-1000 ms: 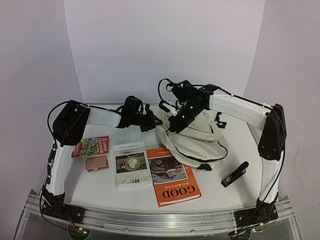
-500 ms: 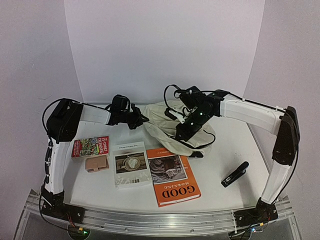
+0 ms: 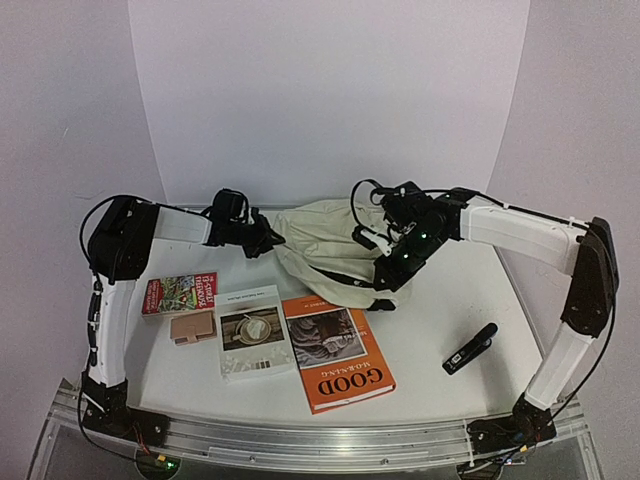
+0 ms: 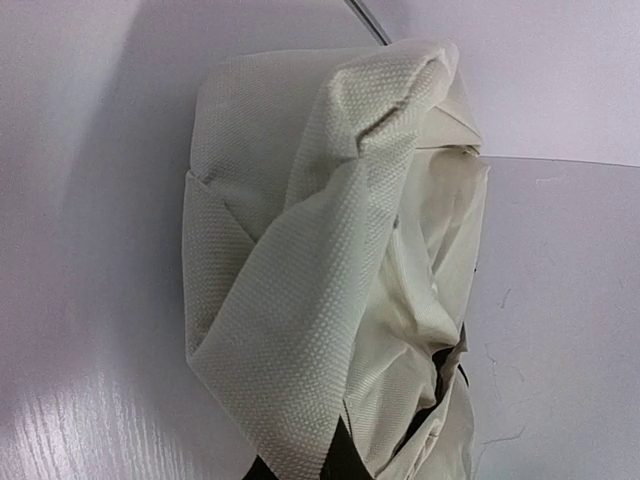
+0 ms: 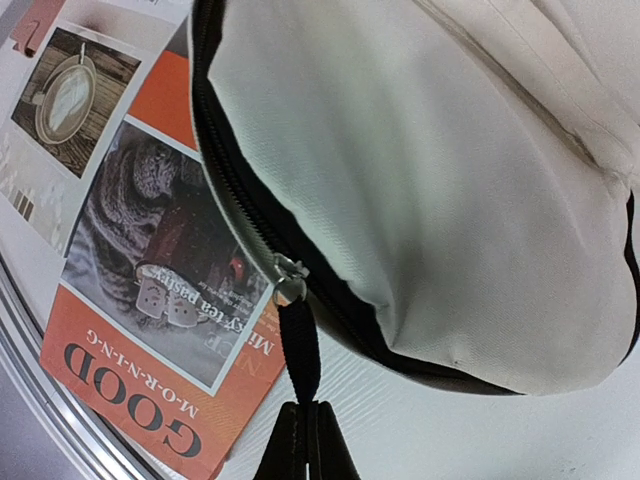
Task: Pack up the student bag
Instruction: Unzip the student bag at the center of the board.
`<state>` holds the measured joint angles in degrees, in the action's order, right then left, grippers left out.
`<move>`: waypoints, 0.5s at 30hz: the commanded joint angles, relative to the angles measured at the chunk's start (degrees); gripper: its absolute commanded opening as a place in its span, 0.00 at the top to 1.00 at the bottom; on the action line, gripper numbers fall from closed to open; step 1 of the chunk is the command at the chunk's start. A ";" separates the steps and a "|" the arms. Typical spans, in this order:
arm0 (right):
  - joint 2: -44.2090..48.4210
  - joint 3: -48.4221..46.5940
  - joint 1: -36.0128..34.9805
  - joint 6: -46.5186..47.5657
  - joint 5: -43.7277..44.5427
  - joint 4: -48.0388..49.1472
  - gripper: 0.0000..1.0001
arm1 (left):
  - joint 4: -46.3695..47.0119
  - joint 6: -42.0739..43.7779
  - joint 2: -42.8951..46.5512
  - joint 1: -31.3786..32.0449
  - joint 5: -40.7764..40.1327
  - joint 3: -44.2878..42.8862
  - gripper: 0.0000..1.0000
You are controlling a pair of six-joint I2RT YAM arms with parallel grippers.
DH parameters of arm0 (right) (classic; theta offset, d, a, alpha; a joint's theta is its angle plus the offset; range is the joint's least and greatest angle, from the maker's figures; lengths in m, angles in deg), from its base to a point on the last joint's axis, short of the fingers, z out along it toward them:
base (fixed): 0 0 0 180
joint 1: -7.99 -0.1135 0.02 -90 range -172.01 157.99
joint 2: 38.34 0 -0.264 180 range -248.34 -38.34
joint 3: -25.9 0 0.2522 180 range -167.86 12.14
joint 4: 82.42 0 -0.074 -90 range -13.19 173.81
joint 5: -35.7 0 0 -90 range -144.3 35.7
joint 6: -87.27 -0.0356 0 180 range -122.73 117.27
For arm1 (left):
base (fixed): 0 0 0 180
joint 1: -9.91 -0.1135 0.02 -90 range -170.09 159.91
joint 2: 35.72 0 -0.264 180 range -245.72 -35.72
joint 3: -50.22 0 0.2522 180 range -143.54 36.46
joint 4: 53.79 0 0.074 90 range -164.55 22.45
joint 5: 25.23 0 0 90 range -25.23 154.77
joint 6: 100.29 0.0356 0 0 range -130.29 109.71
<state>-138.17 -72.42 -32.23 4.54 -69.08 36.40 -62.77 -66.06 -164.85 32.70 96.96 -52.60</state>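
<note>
The student bag point(image 3: 322, 243), cream with a black zipper, lies slumped at the back middle of the table. My left gripper point(image 3: 266, 241) is shut on a fold of cream fabric point(image 4: 300, 250) at the bag's left end; only its dark fingertips point(image 4: 343, 460) show at the bottom of the left wrist view. My right gripper point(image 3: 387, 277) is at the bag's front right. In the right wrist view it point(image 5: 308, 412) is shut on the black zipper pull strap point(image 5: 300, 345), pulled taut from the silver slider point(image 5: 288, 285). Whether the zipper is open there I cannot tell.
An orange "Good Morning" book point(image 3: 340, 352) lies in front of the bag, its top edge under it. Left of it are a white book point(image 3: 255, 332), a tan wallet point(image 3: 193, 327) and a small red book point(image 3: 180, 293). A black device point(image 3: 470, 348) lies front right.
The bag has slid left and toward the back. My left gripper has drawn left with the fabric. My right gripper has moved right and nearer, keeping hold of the zipper pull.
</note>
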 commanded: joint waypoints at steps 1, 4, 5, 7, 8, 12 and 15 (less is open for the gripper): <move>-0.09 -3.02 0.58 -0.85 -4.00 -0.99 1.00 | -2.23 8.90 8.39 -1.25 -0.28 0.74 0.65; -2.23 -5.11 0.58 -1.30 -5.31 -0.65 1.00 | -2.15 14.15 14.75 -1.00 -0.19 4.78 0.28; -2.91 -5.67 0.58 -1.52 -5.64 -0.62 1.00 | -2.38 16.74 17.40 -0.78 -0.77 6.84 0.17; -3.69 -6.60 0.65 -1.93 -6.29 -0.57 1.00 | -3.46 21.83 22.78 -0.36 -1.81 10.22 0.05; -3.99 -6.89 0.70 -2.03 -6.56 -0.55 1.00 | -4.34 24.28 25.14 -0.06 -2.10 11.59 0.02; -4.54 -6.99 1.01 -2.08 -6.83 -0.48 1.00 | -11.89 37.28 31.29 3.12 -2.83 14.63 0.00; -4.57 -6.47 1.27 -2.08 -7.02 -0.44 1.00 | -14.99 48.75 33.24 9.23 -7.17 16.69 0.00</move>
<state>-142.31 -77.23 -31.46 3.03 -74.80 36.11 -70.87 -35.90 -134.24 35.15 94.34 -38.86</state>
